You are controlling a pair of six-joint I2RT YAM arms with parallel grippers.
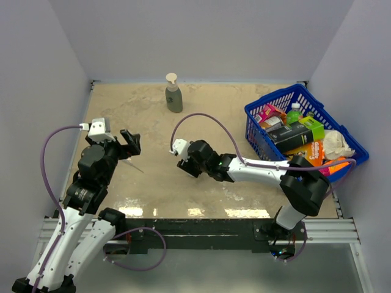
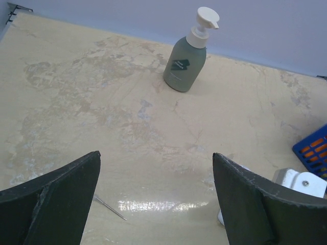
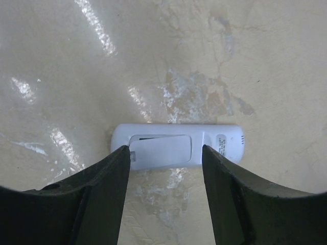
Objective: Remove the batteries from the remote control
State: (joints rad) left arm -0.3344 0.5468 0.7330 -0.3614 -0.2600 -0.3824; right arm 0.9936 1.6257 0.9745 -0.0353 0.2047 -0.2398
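Observation:
The remote control (image 3: 225, 145) is a light grey-white bar lying flat on the beige table, back side up. Its white cover (image 3: 166, 150) sits slightly askew over the battery recess, with a dark slit along its upper edge. The batteries are hidden under it. My right gripper (image 3: 164, 150) is open and low over the remote, one finger at each side of the cover. In the top view the right gripper (image 1: 186, 163) hides the remote. My left gripper (image 1: 131, 143) is open and empty to the left, and it also shows in the left wrist view (image 2: 156, 155).
A thin grey stick (image 1: 135, 165) lies on the table near the left gripper, also in the left wrist view (image 2: 110, 207). A green pump bottle (image 1: 174, 94) stands at the back. A blue basket (image 1: 278, 96) full of packages sits at the right.

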